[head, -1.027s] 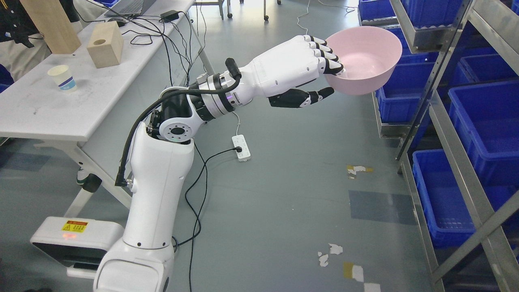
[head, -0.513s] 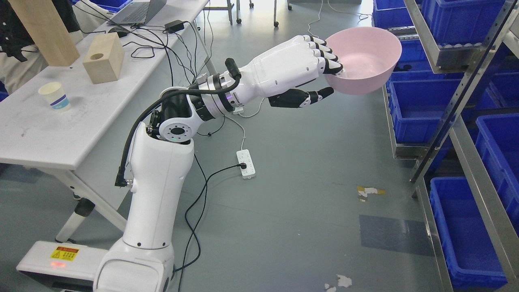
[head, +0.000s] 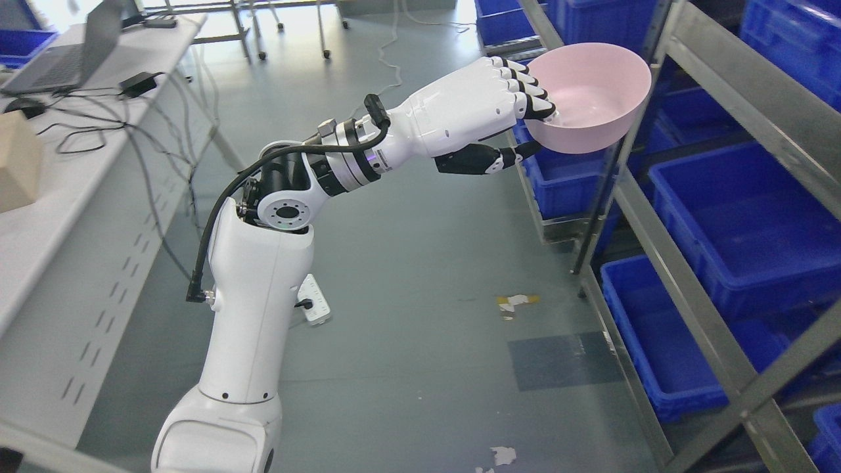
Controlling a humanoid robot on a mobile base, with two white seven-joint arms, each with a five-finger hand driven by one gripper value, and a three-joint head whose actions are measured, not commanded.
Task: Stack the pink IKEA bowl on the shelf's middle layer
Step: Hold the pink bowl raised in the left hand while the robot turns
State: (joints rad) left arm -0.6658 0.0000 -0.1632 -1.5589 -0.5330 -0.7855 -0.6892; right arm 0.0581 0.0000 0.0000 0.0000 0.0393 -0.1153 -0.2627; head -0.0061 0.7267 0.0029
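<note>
The left hand was clamped on the pink bowl, fingers hooked over its near rim and thumb beneath. The bowl hung upright in the air just before the shelf, overlapping a metal upright. Blue bins filled the shelf's layers behind and below the bowl. No writing was legible.

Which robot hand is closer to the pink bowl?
Left. The left hand grips the pink bowl by its rim; the right hand is out of view.
</note>
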